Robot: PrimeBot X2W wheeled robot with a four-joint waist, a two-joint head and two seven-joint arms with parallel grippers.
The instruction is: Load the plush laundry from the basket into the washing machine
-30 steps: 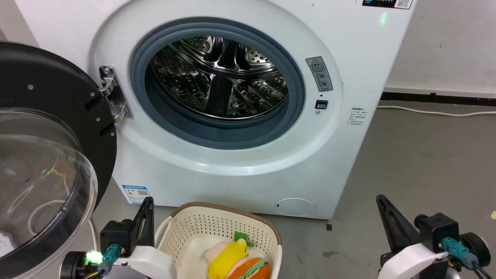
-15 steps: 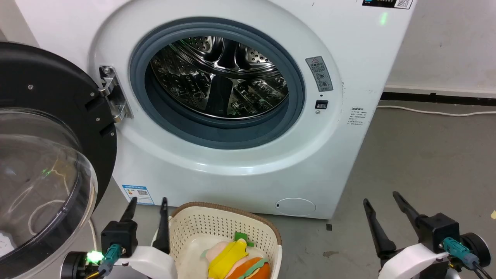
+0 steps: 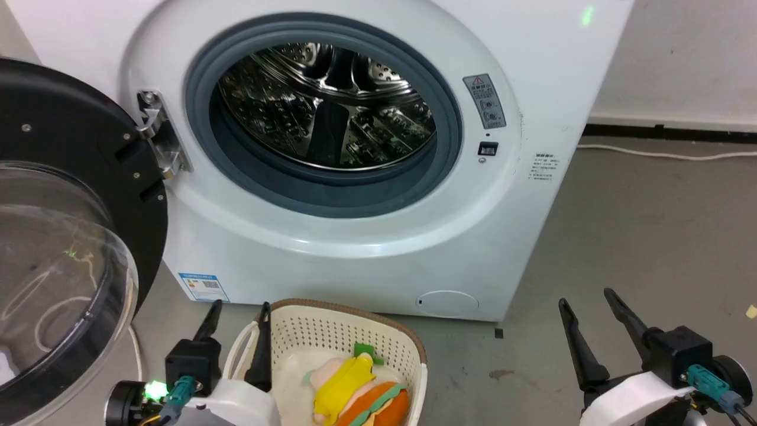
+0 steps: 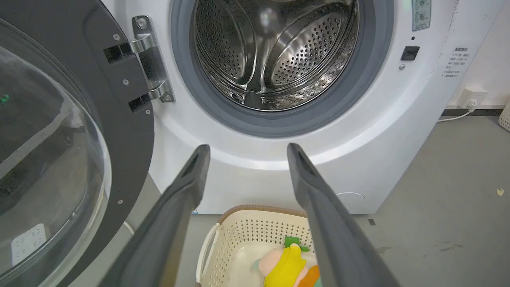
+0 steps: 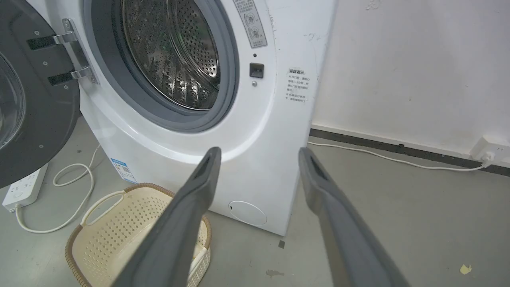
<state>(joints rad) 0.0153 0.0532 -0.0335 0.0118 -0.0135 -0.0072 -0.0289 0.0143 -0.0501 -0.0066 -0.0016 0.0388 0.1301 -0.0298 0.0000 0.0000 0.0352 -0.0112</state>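
Note:
The plush laundry [image 3: 355, 390] lies in the cream basket [image 3: 331, 331] on the floor before the washing machine [image 3: 331, 248]: peach head, yellow garment, green bits, orange cushion part. It also shows in the left wrist view as the plush laundry [image 4: 289, 263] inside the basket [image 4: 247, 231]. The machine's steel drum [image 3: 325, 112] is empty, and the black-rimmed clear door [image 3: 65, 236] stands swung out to the left. My left gripper [image 3: 239, 307] is open beside the basket's left rim. My right gripper [image 3: 585, 299] is open over the bare floor to the right, holding nothing.
A white power strip [image 5: 24, 187] and its looped cord [image 5: 75, 179] lie on the floor left of the machine, under the door. A white cable [image 5: 398, 159] runs along the wall to a socket [image 5: 492, 149] at the right. Grey floor [image 3: 650, 236] spreads right of the machine.
Both grippers went from shut to open over the last second. The head camera has since tilted slightly down, shifting the whole picture; plush and basket have not moved.

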